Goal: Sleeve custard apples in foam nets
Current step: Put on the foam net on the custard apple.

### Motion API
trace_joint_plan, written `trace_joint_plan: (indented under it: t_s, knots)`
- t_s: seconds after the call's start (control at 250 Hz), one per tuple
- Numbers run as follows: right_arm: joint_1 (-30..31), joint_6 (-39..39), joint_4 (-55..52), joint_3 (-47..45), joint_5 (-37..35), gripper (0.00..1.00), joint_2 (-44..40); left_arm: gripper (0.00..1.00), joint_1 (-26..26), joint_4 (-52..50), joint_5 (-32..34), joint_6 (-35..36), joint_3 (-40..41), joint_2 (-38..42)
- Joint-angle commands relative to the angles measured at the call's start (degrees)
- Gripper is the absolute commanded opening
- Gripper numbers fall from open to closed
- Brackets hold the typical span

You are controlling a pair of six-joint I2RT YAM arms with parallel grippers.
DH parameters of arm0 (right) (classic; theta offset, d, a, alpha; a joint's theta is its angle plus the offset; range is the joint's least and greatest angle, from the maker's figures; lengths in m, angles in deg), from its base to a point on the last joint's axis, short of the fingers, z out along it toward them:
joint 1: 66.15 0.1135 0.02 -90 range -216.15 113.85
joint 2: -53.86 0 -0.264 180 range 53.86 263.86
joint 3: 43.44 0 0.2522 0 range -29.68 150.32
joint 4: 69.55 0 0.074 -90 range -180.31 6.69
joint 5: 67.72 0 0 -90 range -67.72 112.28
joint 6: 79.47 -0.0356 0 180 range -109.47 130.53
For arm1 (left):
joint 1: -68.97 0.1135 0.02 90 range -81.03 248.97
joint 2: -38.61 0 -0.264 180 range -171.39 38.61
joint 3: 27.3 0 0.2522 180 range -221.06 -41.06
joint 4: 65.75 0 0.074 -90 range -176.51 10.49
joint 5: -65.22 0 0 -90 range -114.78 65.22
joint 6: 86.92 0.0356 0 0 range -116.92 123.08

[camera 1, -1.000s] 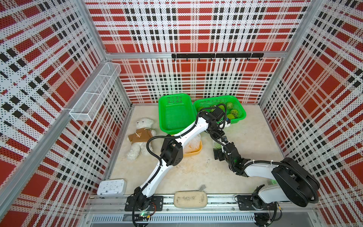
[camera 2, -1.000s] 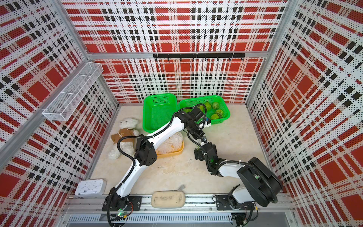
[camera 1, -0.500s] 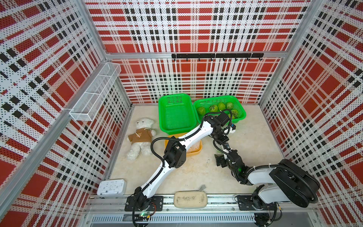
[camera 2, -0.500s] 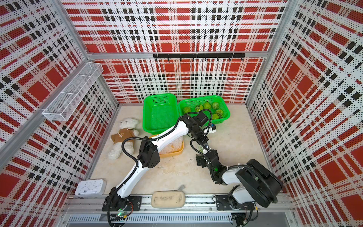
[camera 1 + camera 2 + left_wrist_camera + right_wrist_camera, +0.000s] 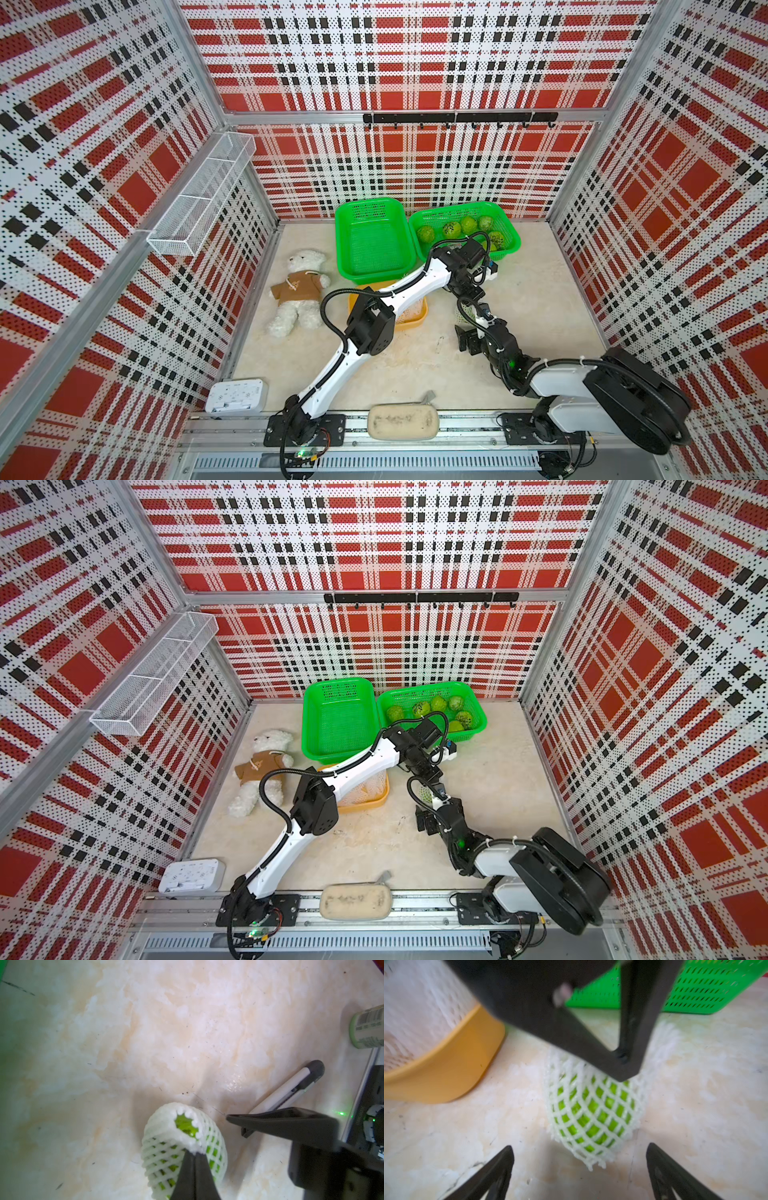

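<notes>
A: Right, left gripper (image 5: 195, 1155) first: pressed together on the upper lip of the foam net (image 5: 164, 1147), pinching mesh only, not fruit.

B: And inside?

A: One custard apple (image 5: 185, 1126), green showing through the open mouth and the diamond holes. On the table (image 5: 187, 1022) or hanging just above it; impossible to tell which. Near the yellow tray (image 5: 446, 1076), out in front of the green basket (image 5: 457, 206) with the loose custard apples (image 5: 452, 228).

B: Right gripper (image 5: 579, 1147)?

A: Spread wide, holding nothing, facing the sleeved fruit low down, one finger to each side, both apart from it.

B: Handling?

A: Probably light. Soft, springy foam, likely to stretch and slide off under a hard tug. Bumpy skin, likely to snag the mesh and to bruise under a tight squeeze.

B: So where to take hold?

A: For the net, at the rim, as now. For the fruit, across the widest part, through the mesh, gently. Better not by the ragged lower edge.

B: Spares?

A: Spare foam nets (image 5: 415, 1012) heaped in the yellow tray. Second green basket (image 5: 374, 249) bare, presumably for finished ones.
</notes>
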Motion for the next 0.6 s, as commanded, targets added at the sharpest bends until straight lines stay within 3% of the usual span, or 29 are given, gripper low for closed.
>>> trace_joint_plan:
  t_s: [0.0, 0.1, 0.208, 0.284, 0.372, 0.596]
  knots:
    - [-0.15, -3.28, 2.43, 0.34, -1.53, 1.0, -4.69, 0.0, -0.18, -0.49, 0.24, -0.15, 1.33, 0.58]
    - [-0.12, -4.25, -0.55, 0.7, -1.05, 1.0, -6.1, 0.0, 0.35, 0.49, 0.19, -0.83, 2.78, 1.36]
    - [-0.52, -4.5, 7.91, -4.42, -0.46, 1.0, -7.88, 0.0, 0.71, 1.66, -0.42, -0.85, 4.84, 2.54]
    - [-2.46, -3.97, 9.92, -4.65, 4.05, 1.0, -7.5, 0.0, 0.71, 1.95, -0.75, -0.74, 5.63, 3.05]
    - [-3.26, -2.42, 9.55, -2.35, 7.27, 1.0, -5.37, 0.0, 0.66, 2.52, -1.55, -0.62, 6.92, 3.89]
    - [-3.58, 0.84, 20.24, 0.09, 11.29, 0.99, 6.29, 0.0, 0.49, 6.86, -3.22, -0.4, 12.59, 7.07]
